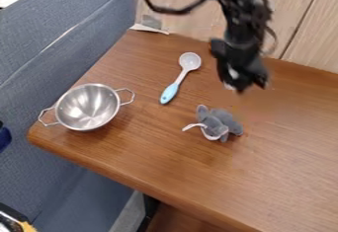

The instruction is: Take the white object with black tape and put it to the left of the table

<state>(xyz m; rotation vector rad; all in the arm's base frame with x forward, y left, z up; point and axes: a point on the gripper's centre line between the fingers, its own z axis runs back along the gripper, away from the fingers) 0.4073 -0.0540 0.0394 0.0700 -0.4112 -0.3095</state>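
- Whether your gripper (pixel 249 84) is apart, together or clamped on something, I can't tell, so check that before you commit to anything.
- Your likely target is the small white bit (pixel 229 86) at the gripper's lower end, partly hidden by it. I can't make out any black tape on it (black on black, good luck), so matching it to the task is my guess.
- Whether you have hold of it is what your next move turns on: the visible white is at the gripper's lower end, but I can't tell if it's between the fingers. Can't tell its long axis.
- If it's gripped, lift and carry left; if not, grip it first.
- Headcount for you: one black arm (pixel 241 26), one gripper, one white spoon with a pale blue handle, one metal bowl (pixel 87 107) with two wire handles, one grey plush elephant (pixel 220 122), one wooden table (pixel 165 157).
- Bowl's at the table's left end, spoon's between it and the gripper, elephant's on the near side of the gripper. I'd watch for clipping the spoon on the way left.
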